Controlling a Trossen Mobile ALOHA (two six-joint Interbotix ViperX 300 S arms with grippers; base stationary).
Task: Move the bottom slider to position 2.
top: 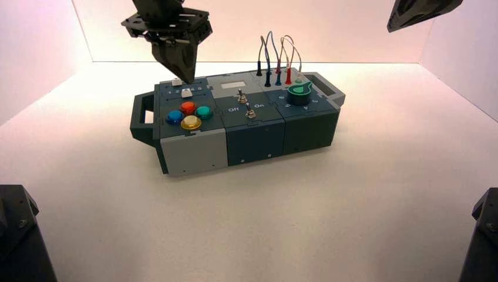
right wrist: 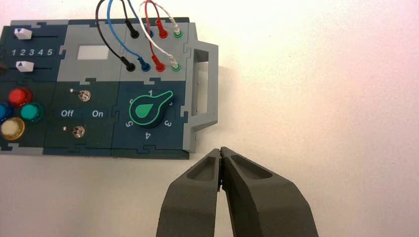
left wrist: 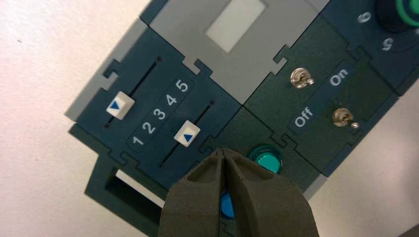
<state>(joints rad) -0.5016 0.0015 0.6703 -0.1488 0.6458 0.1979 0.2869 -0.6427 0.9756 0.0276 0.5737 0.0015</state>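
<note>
My left pincer (left wrist: 223, 154) hangs closed and empty over the box's left end, just beside the small white square bottom slider (left wrist: 187, 134), which sits near the printed 3, past the white numeral 2 (left wrist: 148, 128). My right pincer (right wrist: 221, 153) hovers closed off the box's right end.

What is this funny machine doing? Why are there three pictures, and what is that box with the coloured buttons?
It is a robot with two arms, and each arm ends in a gripper, a sort of pincer hand. One picture looks down from above; the other two come from small cameras on the robot's wrists. On the white table stands a box for practising: round coloured buttons, two small switches, a green knob, coloured wires and two white sliders. The left gripper hangs shut above the bottom slider and holds nothing. The right gripper waits beside the box, also shut and empty.
</note>
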